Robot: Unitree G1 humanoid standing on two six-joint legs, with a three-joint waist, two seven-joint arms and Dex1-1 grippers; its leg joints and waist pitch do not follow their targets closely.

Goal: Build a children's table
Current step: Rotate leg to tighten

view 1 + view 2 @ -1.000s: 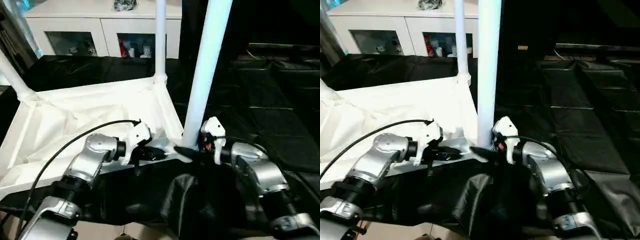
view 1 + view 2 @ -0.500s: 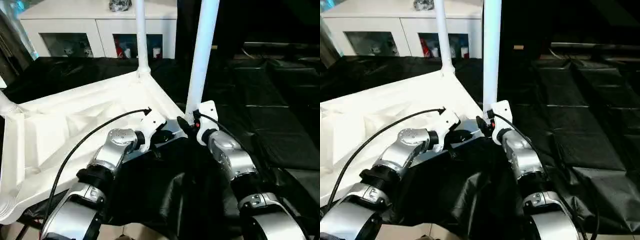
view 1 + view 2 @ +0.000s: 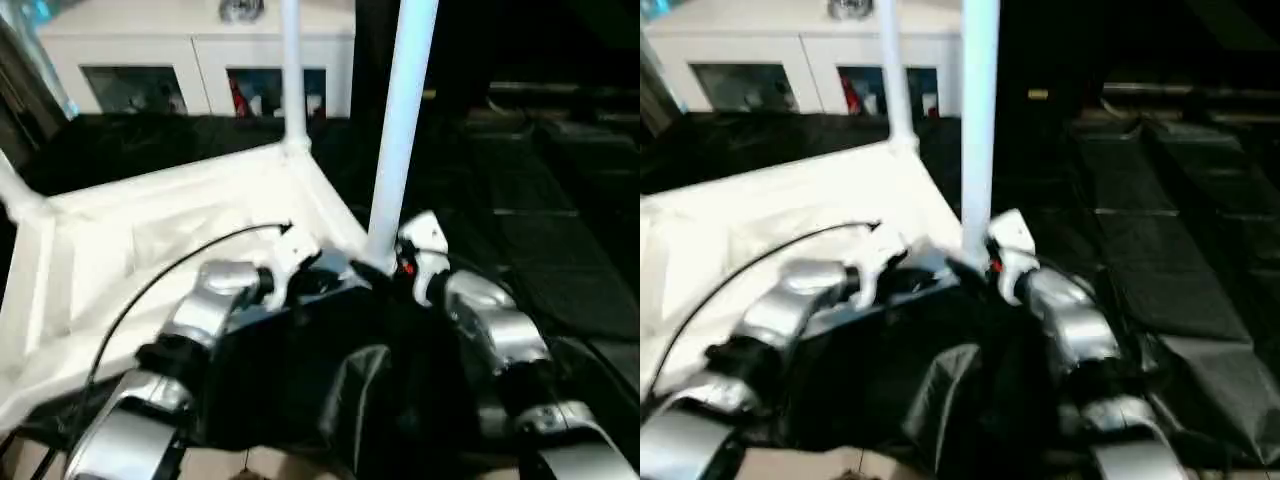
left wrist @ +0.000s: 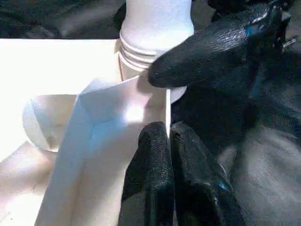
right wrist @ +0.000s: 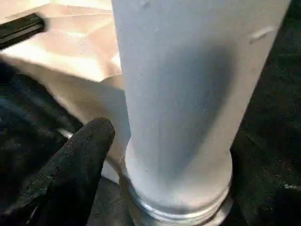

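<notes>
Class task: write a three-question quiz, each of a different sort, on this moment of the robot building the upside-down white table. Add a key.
1. True or false: the left gripper is shut on the thin edge of the table top.
2. Which part stands at the right gripper? A) the leg in the near corner socket B) a screwdriver C) a cabinet door
3. Fill in: behind the table, past the black cloth, stands a white ____ with glass-fronted compartments.

Key: 1 true; 2 A; 3 cabinet.
</notes>
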